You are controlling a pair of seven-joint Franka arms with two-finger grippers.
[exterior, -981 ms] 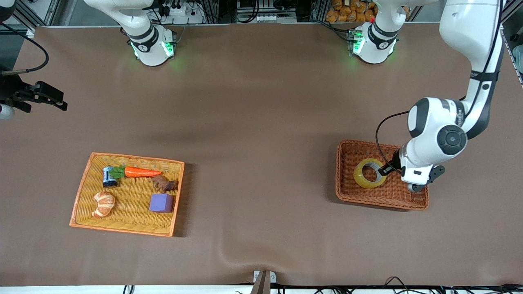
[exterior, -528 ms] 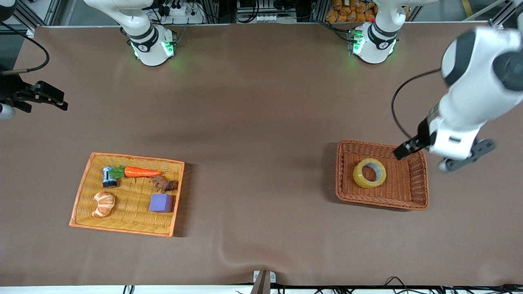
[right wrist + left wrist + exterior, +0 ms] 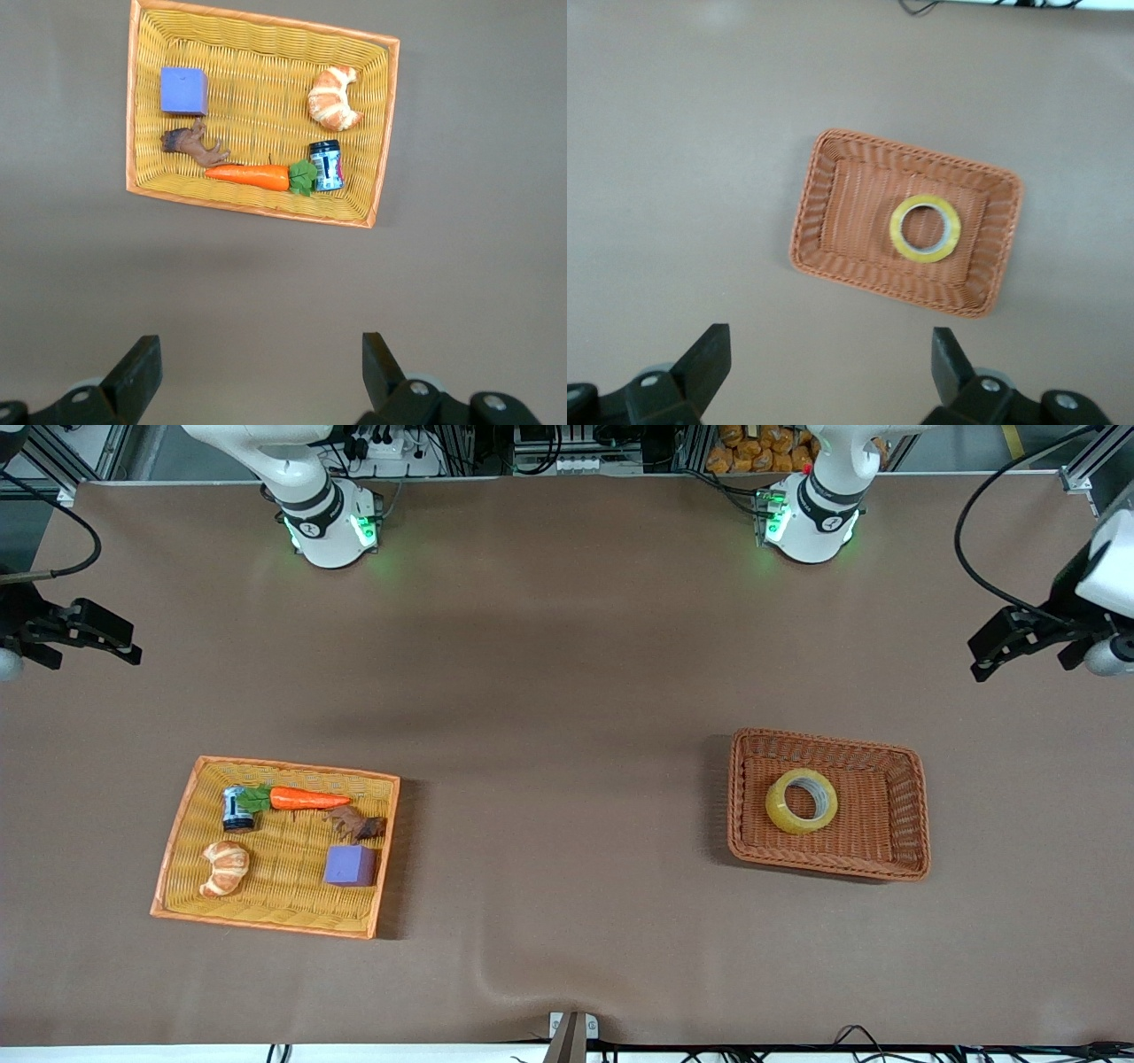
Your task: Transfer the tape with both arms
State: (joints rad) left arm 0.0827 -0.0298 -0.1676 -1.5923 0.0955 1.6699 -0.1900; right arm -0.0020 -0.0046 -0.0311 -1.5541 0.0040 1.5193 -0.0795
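Note:
The yellowish tape roll [image 3: 802,801] lies flat in the brown wicker basket [image 3: 912,815] toward the left arm's end of the table; it also shows in the left wrist view [image 3: 924,229]. My left gripper [image 3: 988,654] is open and empty, raised over bare table at the left arm's end, well clear of the basket; its open fingers frame the left wrist view [image 3: 830,359]. My right gripper [image 3: 120,645] is open and empty, waiting over bare table at the right arm's end; it also shows in the right wrist view [image 3: 262,367].
An orange wicker tray [image 3: 182,828] toward the right arm's end holds a purple cube [image 3: 349,864], a croissant [image 3: 225,867], a carrot [image 3: 306,799], a small can [image 3: 236,809] and a brown toy [image 3: 356,825]. Brown cloth covers the table.
My left gripper has let go of the tape, risen out of the brown basket and swung away toward the left arm's end. The tape stays in the basket. The right arm has barely moved.

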